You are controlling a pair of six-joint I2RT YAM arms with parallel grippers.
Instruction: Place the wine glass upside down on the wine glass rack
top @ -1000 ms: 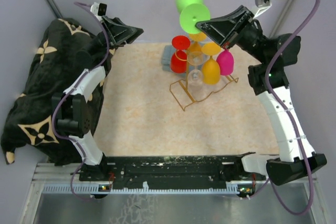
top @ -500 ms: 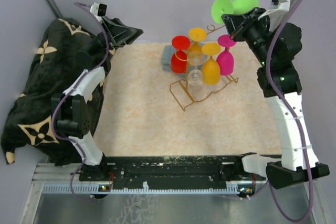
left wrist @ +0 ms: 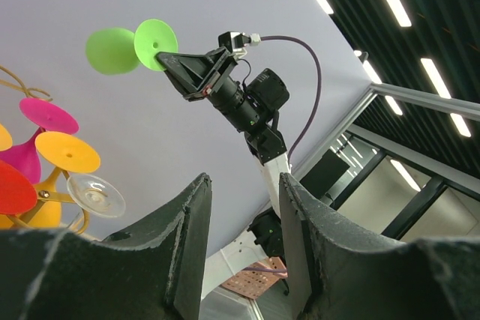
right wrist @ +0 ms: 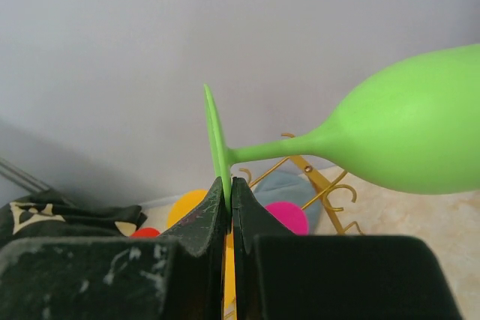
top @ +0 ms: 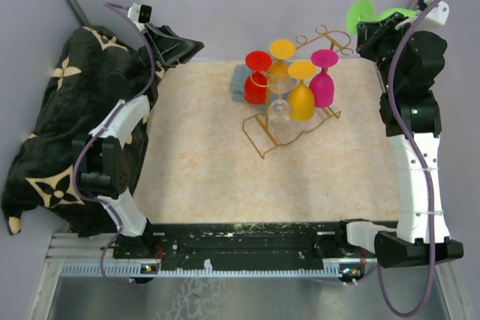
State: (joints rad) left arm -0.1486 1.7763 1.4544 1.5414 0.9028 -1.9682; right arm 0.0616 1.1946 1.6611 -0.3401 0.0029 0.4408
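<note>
My right gripper (right wrist: pixel 230 180) is shut on the foot rim of a green wine glass (right wrist: pixel 412 129), whose stem lies level with the bowl to the right. In the top view the green glass (top: pixel 361 13) is held high at the back right, right of the gold wire rack (top: pixel 300 121). The rack holds red (top: pixel 256 79), orange (top: pixel 301 91), pink (top: pixel 322 79) and clear (top: pixel 278 103) glasses upside down. The free curled top rails (top: pixel 328 39) stand at the rack's back right. My left gripper (left wrist: pixel 244 204) is open and empty, raised at the back left (top: pixel 180 46).
A black cloth with a tan flower pattern (top: pixel 60 110) is heaped along the left side. A blue-grey folded cloth (top: pixel 238 84) lies behind the rack. The beige mat (top: pixel 202 162) covers the table in front of the rack.
My right arm has swung right and back with the green glass, from above the rack to beyond its right end; the glass has turned from bowl pointing back to bowl pointing right. The left arm is still.
</note>
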